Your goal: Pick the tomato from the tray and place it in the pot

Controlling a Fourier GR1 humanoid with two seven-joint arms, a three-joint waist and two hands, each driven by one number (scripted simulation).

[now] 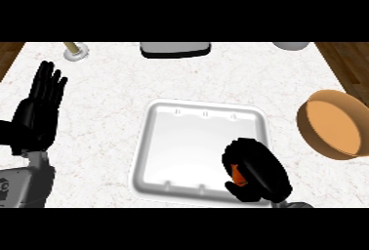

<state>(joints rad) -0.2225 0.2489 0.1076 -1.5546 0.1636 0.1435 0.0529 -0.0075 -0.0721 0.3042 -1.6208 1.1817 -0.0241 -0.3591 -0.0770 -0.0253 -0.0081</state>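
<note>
A white square tray (187, 141) lies in the middle of the marble counter. My right hand (257, 168) hangs over the tray's front right corner with its fingers curled round the tomato (236, 175). Only an orange-red sliver of the tomato shows between the thumb and fingers. To the right, by the counter's right edge, stands the tan pot (333, 124), its orange inside showing nothing in it. Resting at the far left is my left hand (37, 110), fingers straight and pointing up.
Along the back edge stand a small white holder with a beige stick (75, 50), a white and black appliance (175, 49) and part of a white round object (292, 45). Brown wood floor (349, 63) shows beyond the counter's right side.
</note>
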